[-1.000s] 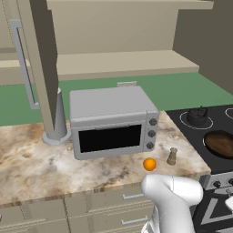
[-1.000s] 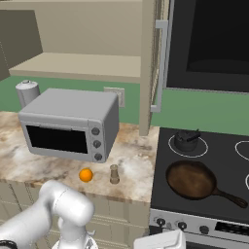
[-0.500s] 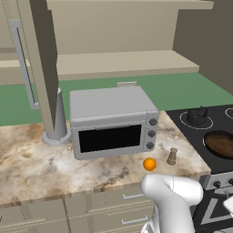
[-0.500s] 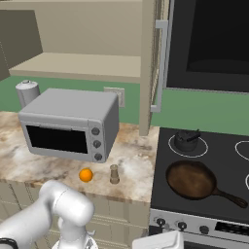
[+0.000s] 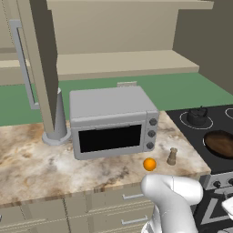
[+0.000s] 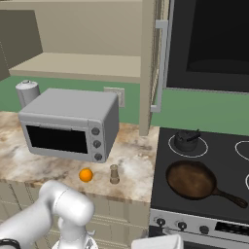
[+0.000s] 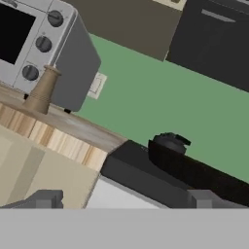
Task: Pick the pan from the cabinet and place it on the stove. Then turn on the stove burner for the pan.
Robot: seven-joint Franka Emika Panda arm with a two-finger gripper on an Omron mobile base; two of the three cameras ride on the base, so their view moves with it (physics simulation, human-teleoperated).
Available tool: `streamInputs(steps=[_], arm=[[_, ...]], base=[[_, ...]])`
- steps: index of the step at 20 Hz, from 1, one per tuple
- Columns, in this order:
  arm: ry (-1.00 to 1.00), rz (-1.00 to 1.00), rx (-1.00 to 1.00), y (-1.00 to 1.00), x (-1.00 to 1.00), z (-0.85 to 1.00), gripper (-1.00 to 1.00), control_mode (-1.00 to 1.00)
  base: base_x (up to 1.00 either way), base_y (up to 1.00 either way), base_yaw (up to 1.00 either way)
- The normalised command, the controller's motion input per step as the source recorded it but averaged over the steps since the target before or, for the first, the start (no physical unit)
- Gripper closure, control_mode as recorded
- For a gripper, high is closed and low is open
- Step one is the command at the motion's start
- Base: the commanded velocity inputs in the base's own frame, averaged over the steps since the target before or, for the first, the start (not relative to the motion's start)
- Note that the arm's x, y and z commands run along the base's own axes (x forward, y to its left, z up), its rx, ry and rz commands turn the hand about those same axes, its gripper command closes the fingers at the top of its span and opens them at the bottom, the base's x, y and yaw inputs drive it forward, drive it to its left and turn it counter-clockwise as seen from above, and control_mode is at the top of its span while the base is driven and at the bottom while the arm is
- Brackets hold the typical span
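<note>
While empty, pan (image 6: pixel 193 180) tops stove (image 6: pixel 228 155).

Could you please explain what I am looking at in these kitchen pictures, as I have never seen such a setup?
These are rendered pictures of a simulated kitchen. The machine is a white robot arm on a driving base. Two pictures come from cameras on that base, behind the arm to its left and right; the third comes from a camera on the hand, looking along the gripper, whose open jaws hold nothing.

On the marble counter stand a grey toaster oven, a small orange ball and a small brown shaker. Beside it is the stove, a black cooktop with white rings. The pan already sits on it, with a small dark pot behind. Above, the cabinet stands open, with a plain beige shelf.
</note>
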Motion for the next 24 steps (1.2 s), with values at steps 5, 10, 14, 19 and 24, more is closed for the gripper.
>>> streamInputs(steps=[5,10,14,19,24], arm=[[0.02,-0.04,0.18,-0.16,0.08,-0.01,-1.0,-1.0],[0.05,-0.01,0.11,-0.05,0.12,-0.01,-1.0,-1.0],[0.0,0.0,0.01,0.0,0.03,-0.12,-1.0,-1.0],[0.03,0.01,0.07,0.0,0.21,-0.23,-1.0,-1.0],[0.01,0.0,0.08,-0.01,0.08,-0.14,-1.0,-1.0]], base=[[0.0,0.0,0.0],[0.0,0.0,0.0],[0.0,0.0,0.0],[0.0,0.0,0.0],[0.0,0.0,0.0]])
